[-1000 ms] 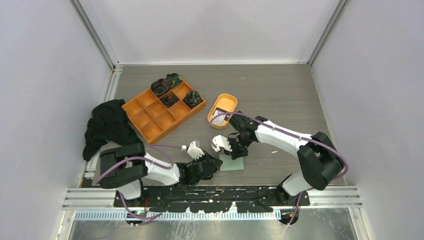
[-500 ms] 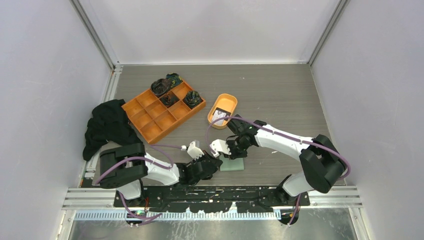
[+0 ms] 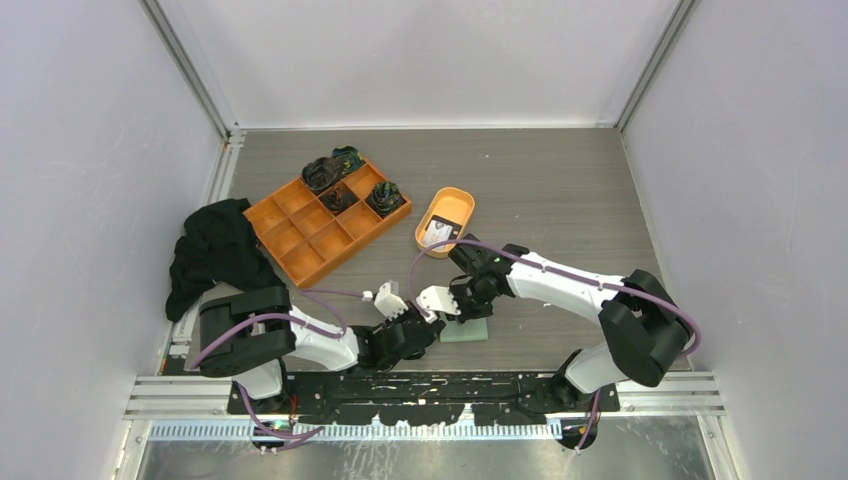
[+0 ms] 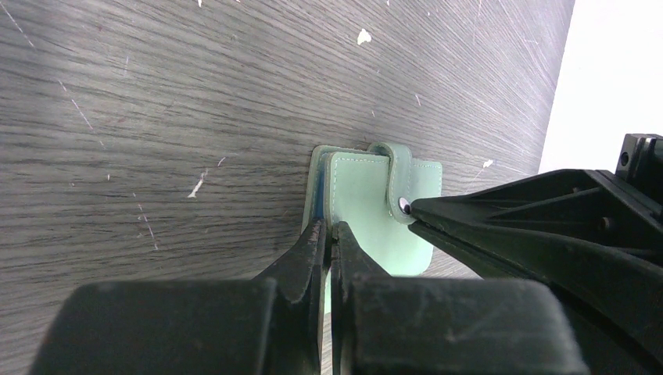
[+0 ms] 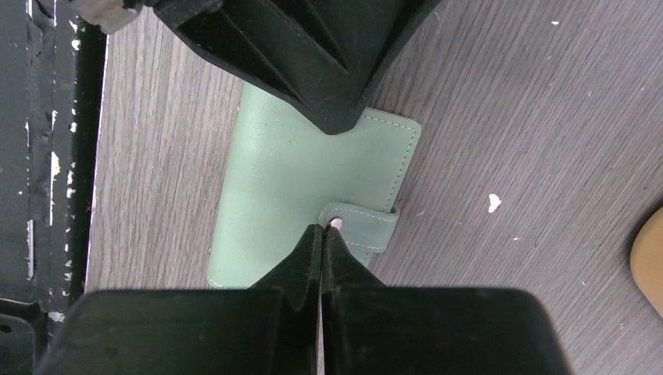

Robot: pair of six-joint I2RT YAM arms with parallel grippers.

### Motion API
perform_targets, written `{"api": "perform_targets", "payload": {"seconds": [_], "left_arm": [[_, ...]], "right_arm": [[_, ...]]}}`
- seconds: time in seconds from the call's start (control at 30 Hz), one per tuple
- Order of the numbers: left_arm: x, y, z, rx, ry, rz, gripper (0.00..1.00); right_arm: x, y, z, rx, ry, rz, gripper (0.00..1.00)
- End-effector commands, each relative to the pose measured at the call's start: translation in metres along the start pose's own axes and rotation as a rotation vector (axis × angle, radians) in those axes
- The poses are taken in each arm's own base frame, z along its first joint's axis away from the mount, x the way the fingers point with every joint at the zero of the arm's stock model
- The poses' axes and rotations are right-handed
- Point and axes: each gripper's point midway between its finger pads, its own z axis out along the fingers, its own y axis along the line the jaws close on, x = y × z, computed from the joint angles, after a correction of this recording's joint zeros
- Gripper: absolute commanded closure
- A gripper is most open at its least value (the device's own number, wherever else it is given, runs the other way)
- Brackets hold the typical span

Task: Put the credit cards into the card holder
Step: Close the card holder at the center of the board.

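The sage-green card holder [image 3: 468, 333] lies closed on the table near the front edge. It also shows in the left wrist view [image 4: 367, 211] and the right wrist view [image 5: 297, 172]. My left gripper [image 3: 437, 328] [image 4: 328, 230] is shut on the edge of the wallet's top cover. My right gripper [image 3: 460, 316] [image 5: 323, 231] is shut, with its tips touching the closing tab [image 5: 363, 223] at the metal snap. The credit cards [image 3: 437, 234], pale with dark patches, lie in the oval orange dish [image 3: 455, 196], apart from both grippers.
An orange compartment tray [image 3: 325, 225] holding dark bundles in its far cells stands at the back left. A black cloth [image 3: 215, 250] lies at the left edge. The black front rail [image 5: 47, 156] runs close beside the wallet.
My right gripper has turned slightly at the wallet's tab. The left gripper and the wallet have stayed in place.
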Motion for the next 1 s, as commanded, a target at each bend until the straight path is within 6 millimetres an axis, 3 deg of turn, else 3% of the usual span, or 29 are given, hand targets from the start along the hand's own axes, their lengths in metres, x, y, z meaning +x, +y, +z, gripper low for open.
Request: {"api": "perform_targets", "payload": {"seconds": [0.0,0.97], "left_arm": [[0.003,0.062,-0.004,-0.165,0.027,0.146,1.00],[0.004,0.062,-0.002,-0.145,0.026,0.147,1.00]], "right_arm": [[-0.002,0.005,-0.004,0.001,0.013,-0.062,0.99],[0.010,0.029,0.020,-0.086,0.189,-0.175,0.99]]}}
